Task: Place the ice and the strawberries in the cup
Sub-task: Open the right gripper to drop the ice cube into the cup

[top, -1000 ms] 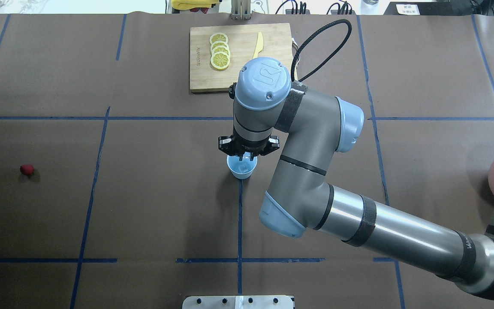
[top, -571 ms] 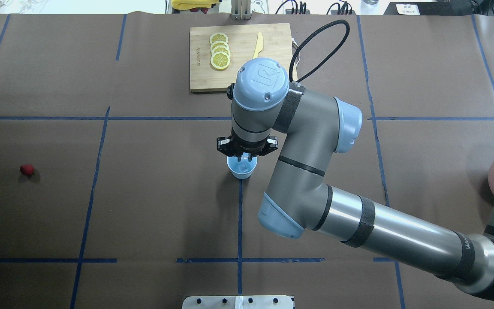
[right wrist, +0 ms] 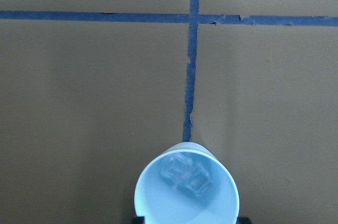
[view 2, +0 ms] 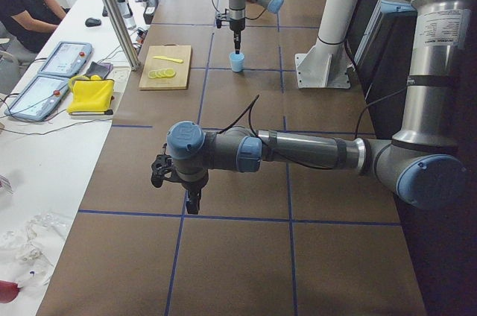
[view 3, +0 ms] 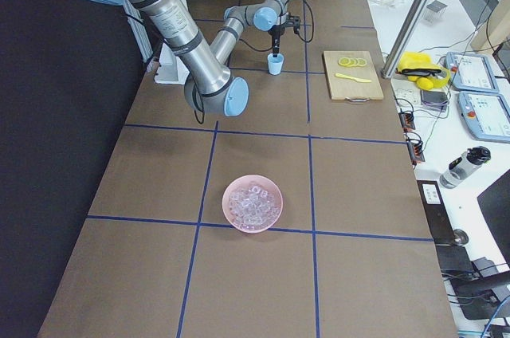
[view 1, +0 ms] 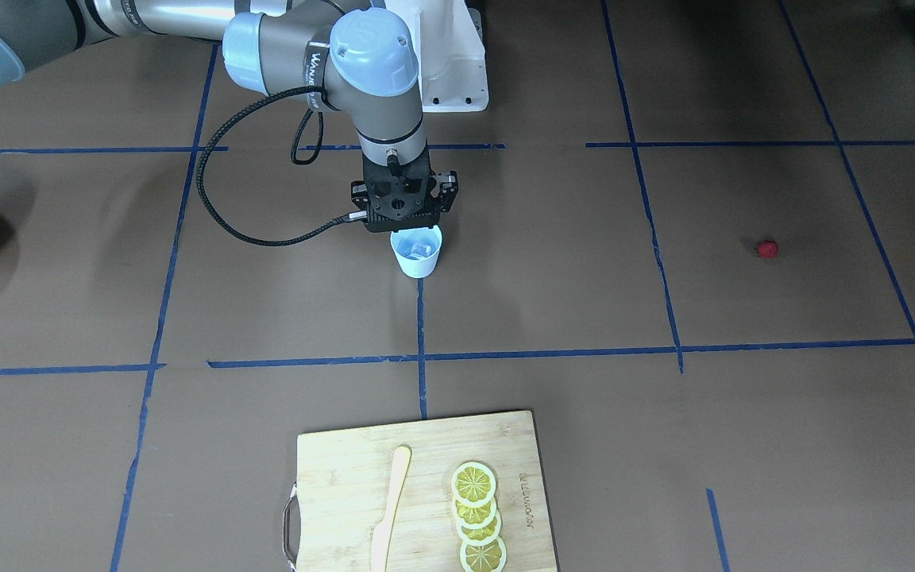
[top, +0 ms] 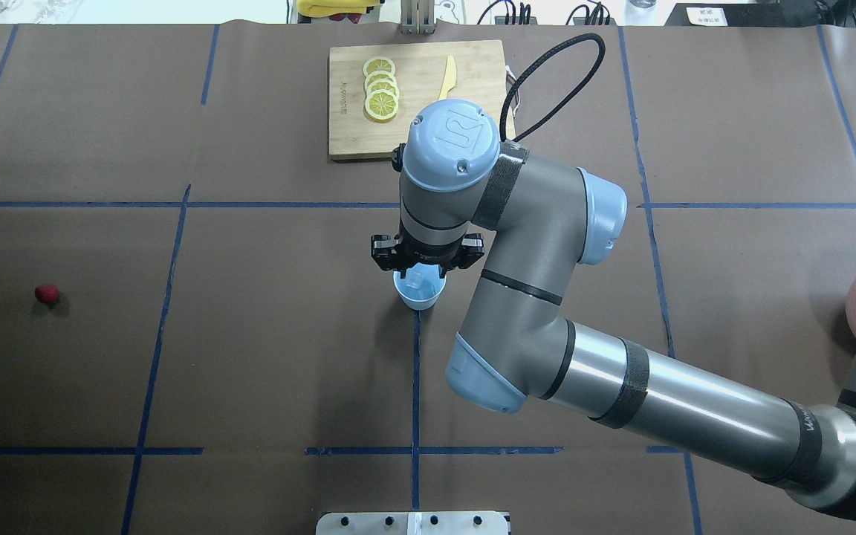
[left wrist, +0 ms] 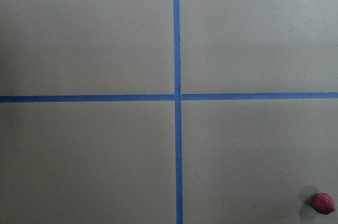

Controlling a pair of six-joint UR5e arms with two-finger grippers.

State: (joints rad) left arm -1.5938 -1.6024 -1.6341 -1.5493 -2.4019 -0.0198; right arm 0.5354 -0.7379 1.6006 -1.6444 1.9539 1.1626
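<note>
The pale-blue cup (top: 419,299) stands upright at the table's middle, on a blue tape line. Two cubes of ice (right wrist: 187,176) lie at its bottom. My right gripper (top: 426,269) hangs just above the cup's rim (view 1: 418,258), open, with nothing between its fingers. The strawberry (top: 47,294) lies alone on the table far out on my left; the left wrist view catches it (left wrist: 323,203) in its lower right corner. My left gripper (view 2: 192,203) hovers over the table and shows only in the exterior left view, so I cannot tell whether its jaws are open or closed.
A pink bowl (view 3: 226,209) full of ice cubes (view 3: 253,201) sits at my far right. A wooden cutting board (top: 465,111) with lemon slices (top: 381,96) and a yellow knife (top: 447,76) lies beyond the cup. A person sits at a side bench (view 2: 26,3).
My right gripper has shifted slightly to the left above the cup, with its jaws now opened wider. An ice cube has fallen from it into the cup; cup and strawberry have not moved.
</note>
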